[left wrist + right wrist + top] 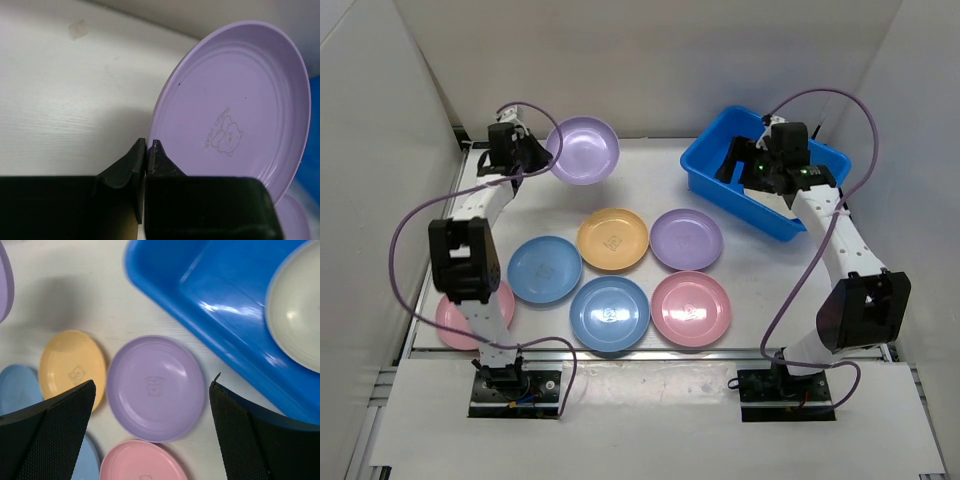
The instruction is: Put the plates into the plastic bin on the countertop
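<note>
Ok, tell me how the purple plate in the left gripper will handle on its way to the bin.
The held purple plate is probably stiff: pinched only at its rim by the left gripper, it shows no sag. Likely light, for the same reason. Its glossy surface suggests it could slip or pivot in that pinch.
</note>
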You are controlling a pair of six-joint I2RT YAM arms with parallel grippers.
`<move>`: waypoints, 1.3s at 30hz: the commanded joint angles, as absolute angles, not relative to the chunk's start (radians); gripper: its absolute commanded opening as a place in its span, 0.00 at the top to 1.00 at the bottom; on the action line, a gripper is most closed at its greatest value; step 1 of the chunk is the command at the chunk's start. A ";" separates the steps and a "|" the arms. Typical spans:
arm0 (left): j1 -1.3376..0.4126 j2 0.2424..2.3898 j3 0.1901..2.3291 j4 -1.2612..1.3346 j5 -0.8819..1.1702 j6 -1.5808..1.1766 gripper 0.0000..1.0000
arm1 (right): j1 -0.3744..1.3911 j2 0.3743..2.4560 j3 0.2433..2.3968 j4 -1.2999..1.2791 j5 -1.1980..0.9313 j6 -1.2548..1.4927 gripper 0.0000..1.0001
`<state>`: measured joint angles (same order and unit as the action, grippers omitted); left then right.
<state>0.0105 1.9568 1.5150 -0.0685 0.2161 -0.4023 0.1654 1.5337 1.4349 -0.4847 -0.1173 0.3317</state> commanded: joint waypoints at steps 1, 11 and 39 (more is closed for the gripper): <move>0.006 1.731 1.391 0.051 0.322 -0.439 0.90 | 0.199 1.509 1.424 -0.381 -0.205 0.307 0.04; -0.218 1.448 1.074 0.064 0.221 -0.442 0.90 | 0.356 1.592 1.496 -0.288 -0.462 0.258 0.05; -0.367 1.397 1.147 -0.058 0.215 -0.341 0.01 | 0.335 1.586 1.517 -0.331 -0.215 0.324 1.00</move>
<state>-0.3637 1.3998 1.0874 -0.0200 0.2203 -0.3836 0.3775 1.6535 1.4517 -0.3252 -0.3222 0.3046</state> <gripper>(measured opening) 0.978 0.054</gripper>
